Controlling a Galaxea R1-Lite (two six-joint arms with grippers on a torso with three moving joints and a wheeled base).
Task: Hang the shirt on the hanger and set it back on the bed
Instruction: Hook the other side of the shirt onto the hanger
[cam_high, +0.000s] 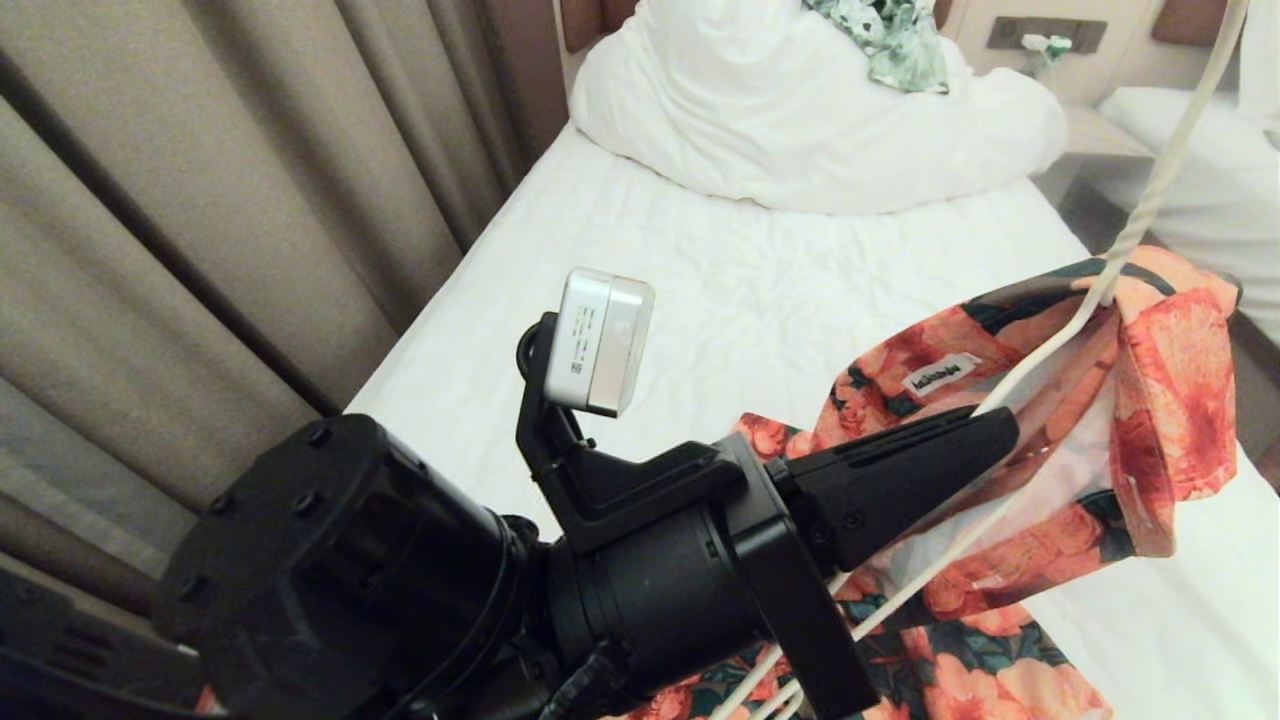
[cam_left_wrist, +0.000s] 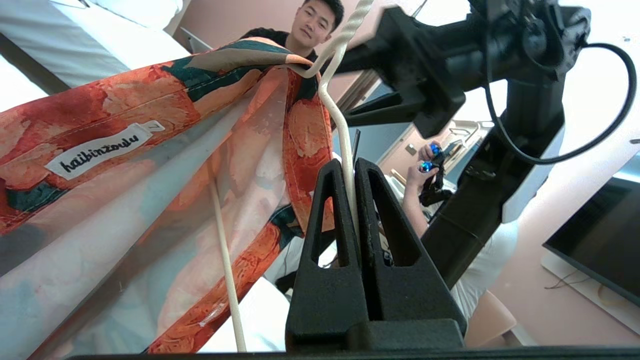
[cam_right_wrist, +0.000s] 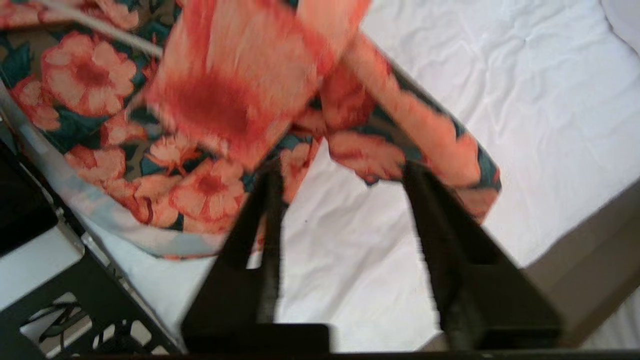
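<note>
The left hand (cam_left_wrist: 352, 200) is pinching the hanger (cam_left_wrist: 336, 117) by its wire, fingers pressed together on it, holding it raised above the bed (cam_high: 700, 290) near the right edge. The shirt (cam_high: 1090, 400) is draping over the hanger, collar at the neck of the hook, most of the cloth sagging toward the bed's near edge. The right hand (cam_right_wrist: 345, 200) is hovering above the shirt with fingers spread, gripping nothing. The hanger's long axis is sloping up and away from the left hand, and taking the shirt's edge with the right hand looks like the step ahead.
</note>
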